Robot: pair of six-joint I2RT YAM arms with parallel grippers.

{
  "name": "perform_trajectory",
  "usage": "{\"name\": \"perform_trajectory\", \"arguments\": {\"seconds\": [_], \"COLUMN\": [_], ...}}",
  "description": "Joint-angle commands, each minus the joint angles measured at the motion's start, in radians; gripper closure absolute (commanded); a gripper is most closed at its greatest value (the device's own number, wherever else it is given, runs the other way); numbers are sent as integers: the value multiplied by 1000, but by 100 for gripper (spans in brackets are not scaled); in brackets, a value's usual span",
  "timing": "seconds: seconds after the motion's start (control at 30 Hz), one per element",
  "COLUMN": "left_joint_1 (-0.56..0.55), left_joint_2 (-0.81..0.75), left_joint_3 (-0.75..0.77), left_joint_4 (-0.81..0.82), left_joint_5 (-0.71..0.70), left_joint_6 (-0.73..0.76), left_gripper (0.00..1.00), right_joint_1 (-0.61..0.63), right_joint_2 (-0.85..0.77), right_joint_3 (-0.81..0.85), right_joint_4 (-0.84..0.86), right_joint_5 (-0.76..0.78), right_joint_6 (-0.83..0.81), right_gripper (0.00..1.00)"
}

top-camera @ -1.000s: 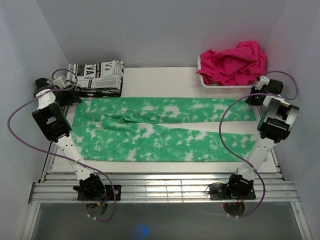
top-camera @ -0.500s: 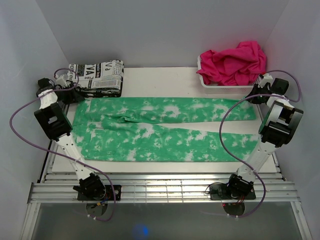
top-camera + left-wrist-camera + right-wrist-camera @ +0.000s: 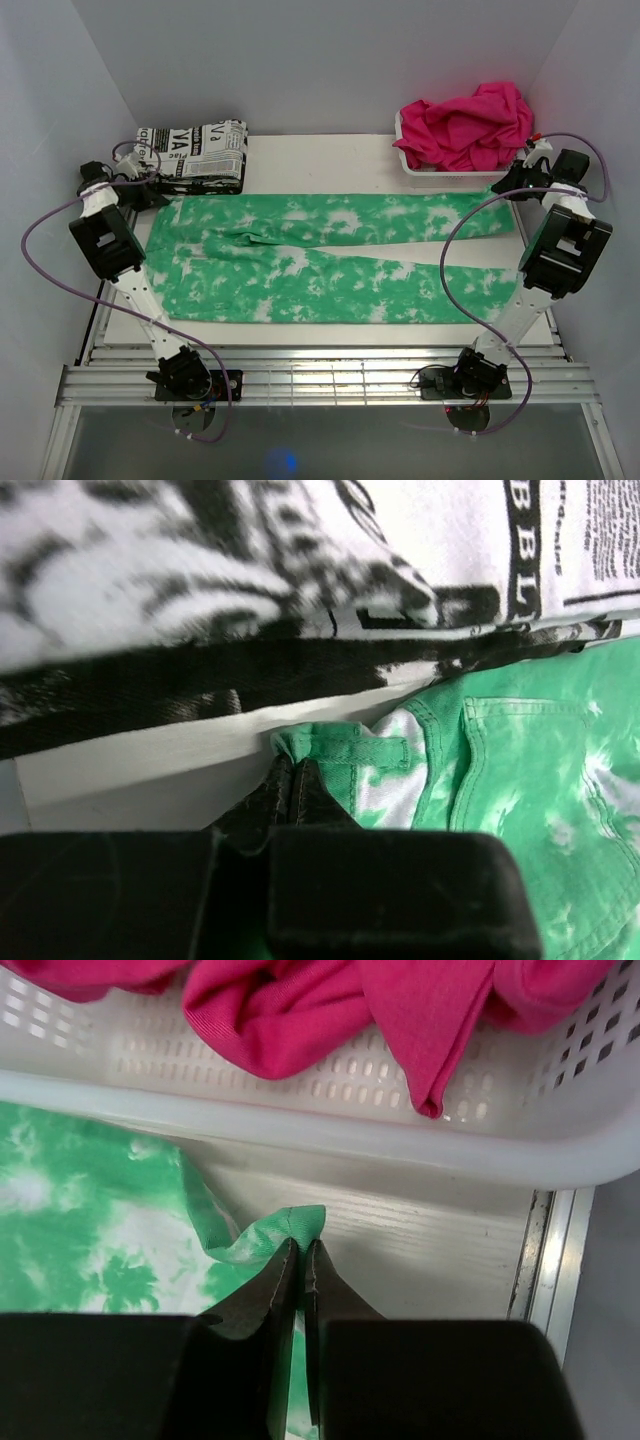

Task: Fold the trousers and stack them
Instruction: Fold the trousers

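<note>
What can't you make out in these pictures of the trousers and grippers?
- Top view: left gripper and right gripper pinching the trousers, too small.
- Left wrist view: printed cloth, cut off by frame edges.
- Right wrist view: inside of basket, covered by pink cloth.

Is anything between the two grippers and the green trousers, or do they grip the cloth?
Nothing visible is between. The left gripper is shut on the trousers at a waistband corner, the right gripper on a leg-end corner.

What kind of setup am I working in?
Probably a lab folding cell: plain white walls boxing a white tabletop, mint-green tie-dye cloth trousers spread flat, a white perforated plastic basket of hot-pink cloth.
</note>
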Motion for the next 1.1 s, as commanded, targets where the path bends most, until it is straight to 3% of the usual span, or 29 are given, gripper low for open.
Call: {"name": "perform_trajectory", "arguments": {"seconds": [0.0,0.3,0.57,0.67,0.73,0.97,1.07], "left_joint_1": [10,60,118,149,172,178,184], "left_joint_2": [-122,-272,-379,-414,-441,-437,-451], "left_joint_3": [-63,-182,-313,-383,-498,-573,-632], "left_joint_4": [69,160,442,632,888,1085,1273], "left_joint_5": [70,194,300,343,367,432,444], "left_joint_6": [-6,-29,-127,-222,-358,-478,-563], "left_gripper": [100,100,100,100,100,100,100], "right_joint_1": [-16,-59,-68,-71,-73,-62,-61], "right_joint_2": [-122,-214,-129,-99,-78,-56,-40], "right_joint_3": [85,186,374,399,425,360,340], "right_joint_4": [7,1,13,97,172,548,649], "right_joint_5": [-94,-140,-147,-148,-158,-253,-301], "right_joint_6": [11,25,31,89,124,319,353], "right_gripper": [92,92,92,92,92,92,92]}}
